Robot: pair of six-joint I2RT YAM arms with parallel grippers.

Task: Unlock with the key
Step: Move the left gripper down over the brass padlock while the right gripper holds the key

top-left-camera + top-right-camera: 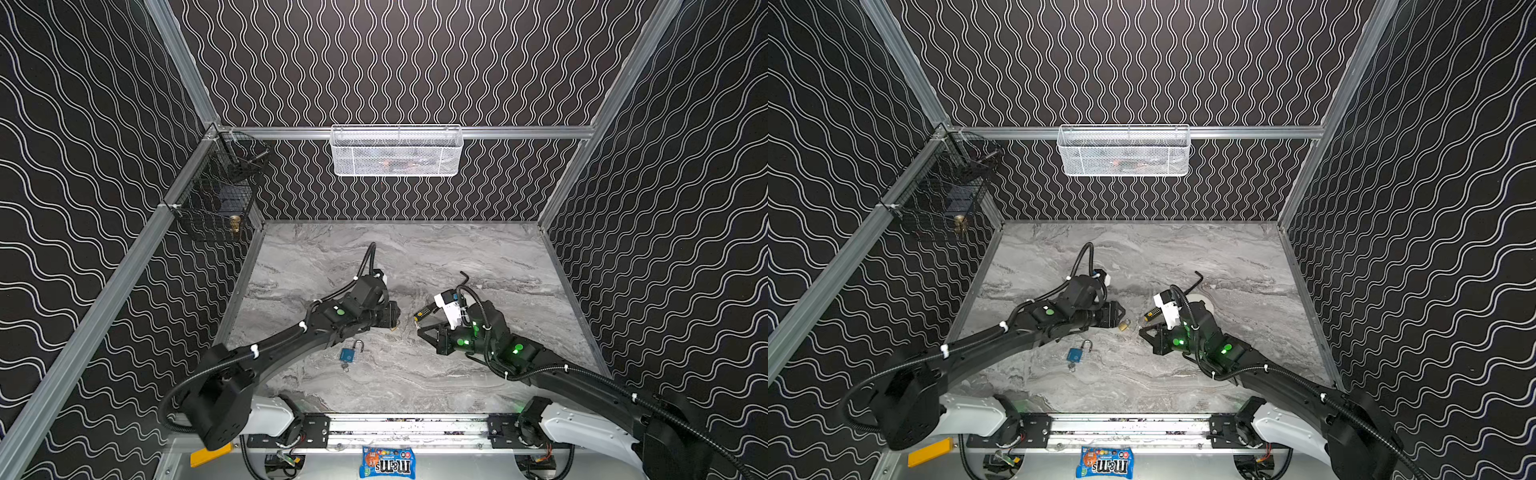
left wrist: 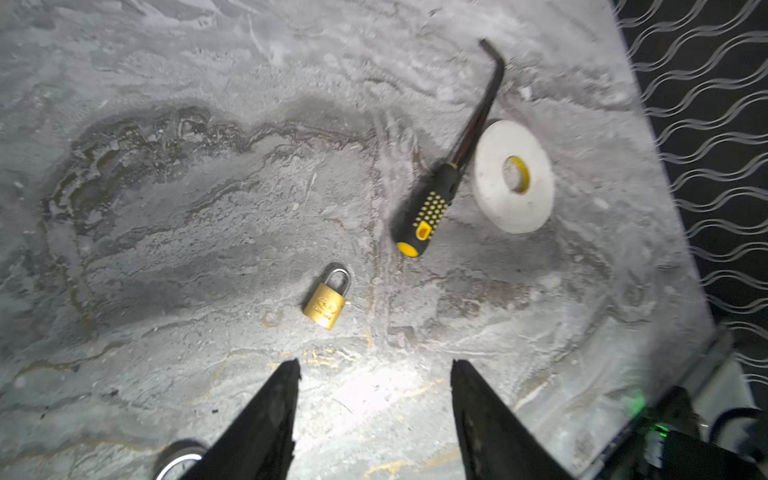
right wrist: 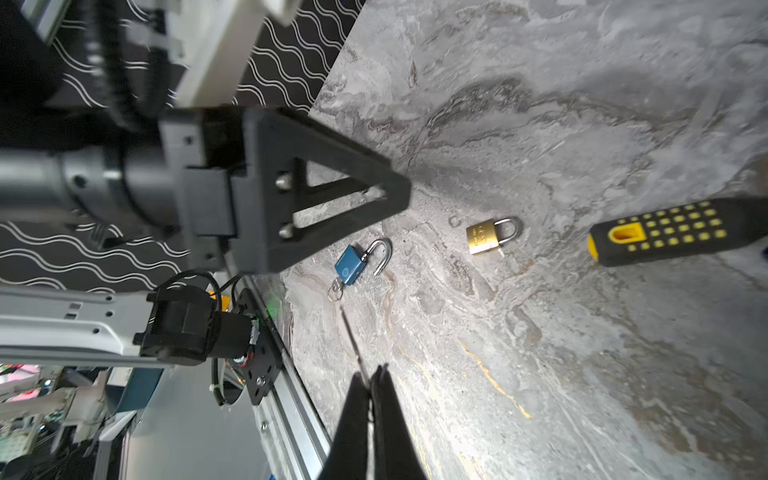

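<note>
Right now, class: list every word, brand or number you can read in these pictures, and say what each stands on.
"m&m's": on the candy bag, upside down in both top views.
Brass padlock: stamped marks too blurred to read.
Blue padlock: round mark, unreadable.
Nothing else legible.

- Gold padlock [image 2: 326,301] — silver shackle.
- Blue padlock [image 3: 351,259], silver shackle too.
- Tool handle [image 2: 424,216]: black, yellow dots.
- Tape roll [image 2: 514,208]: white, yellow core.
- Table [image 1: 457,257]: grey marbling.
- Walls [image 1: 415,62] — black, white wavy lines.
</note>
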